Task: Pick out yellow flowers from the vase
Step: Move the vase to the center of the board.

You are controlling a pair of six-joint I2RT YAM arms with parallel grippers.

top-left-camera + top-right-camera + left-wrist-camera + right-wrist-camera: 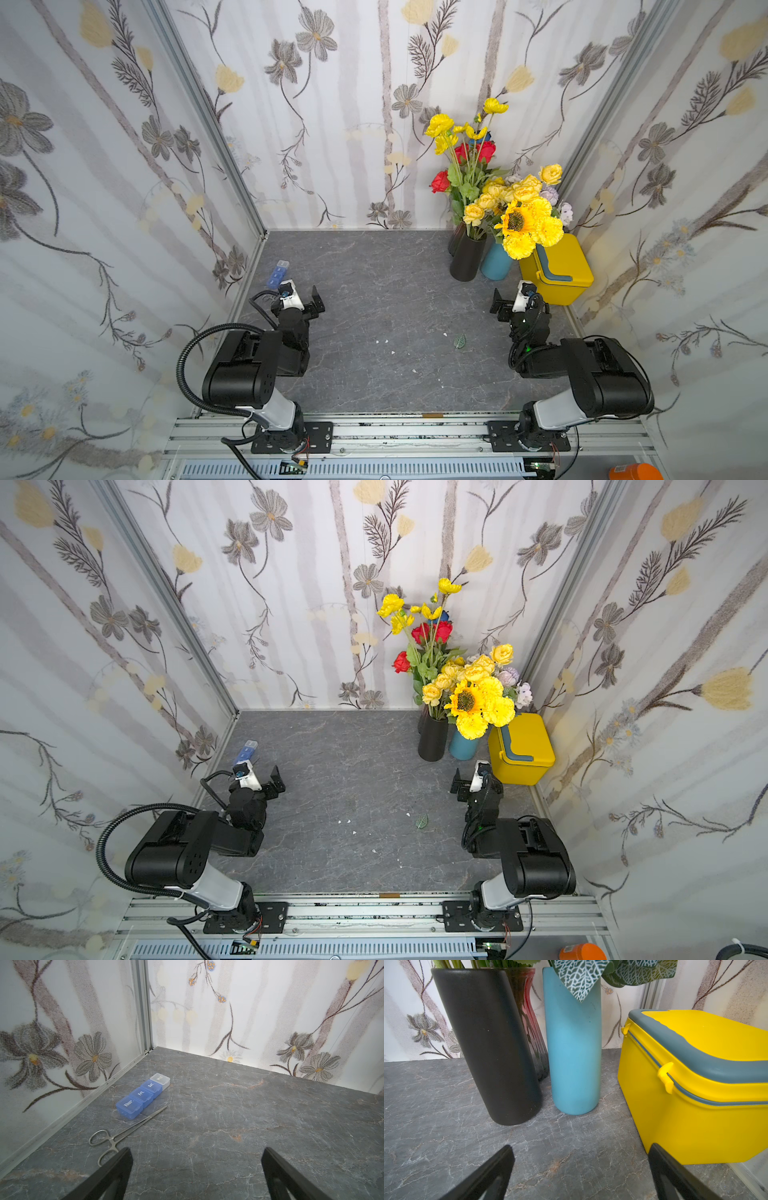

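Note:
Yellow flowers stand in the back right corner in both top views: tall poppy-like blooms (439, 124) above red roses, and lower a dense yellow bunch with a sunflower (517, 220) (466, 702). Their stems go down into a black vase (467, 259) (492, 1047), a blue vase (496, 262) (573, 1053) and a dark red glass vase (529, 1022) behind them. My right gripper (509, 297) (581, 1146) hangs open and empty just in front of the vases, low over the table. My left gripper (302, 296) (196, 1149) is open and empty at the far left.
A yellow bin (561, 270) (695, 1105) with a grey-blue rim stands right of the blue vase, close to my right gripper's finger. A blue pill box (143, 1095) and steel forceps (124, 1136) lie by the left wall. A loose green leaf (459, 341) lies mid-table.

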